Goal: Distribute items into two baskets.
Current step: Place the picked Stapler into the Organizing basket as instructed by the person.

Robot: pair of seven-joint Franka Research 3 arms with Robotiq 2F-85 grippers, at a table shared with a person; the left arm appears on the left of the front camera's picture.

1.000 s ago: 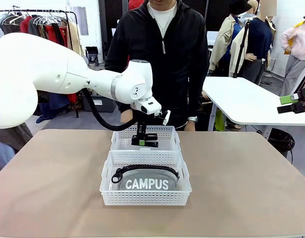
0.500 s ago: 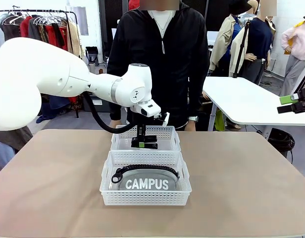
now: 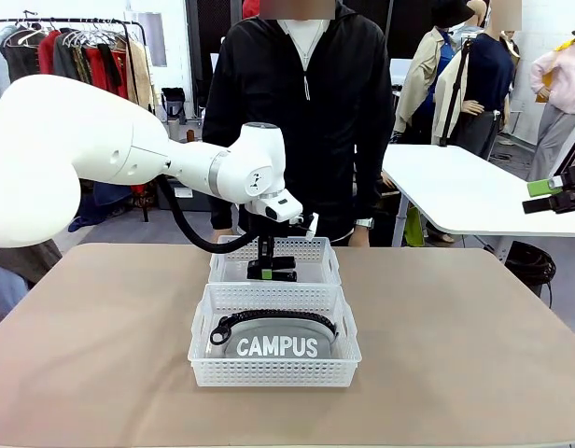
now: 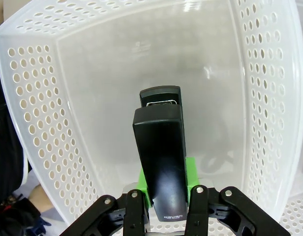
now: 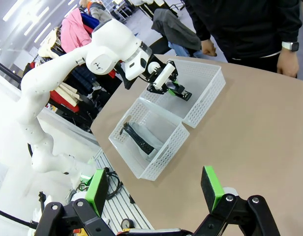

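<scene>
Placing step: left tool [image 3: 272, 272] clamps the black stapler [image 4: 160, 169], hanging inside the far basket [image 3: 328, 250], just above its floor. Pouch [image 3: 278, 343] already lies in the near basket [image 3: 203, 347], which touches the far one. Right tool [image 5: 154, 188] gapes, well off. Next: release.

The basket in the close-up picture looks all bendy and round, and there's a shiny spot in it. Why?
In the left wrist view the wide-angle lens bows the far basket's straight walls, and room light glares pale on its base above the stapler. In the front view that same basket shows straight edges. The right wrist view curves the table edge too.
</scene>
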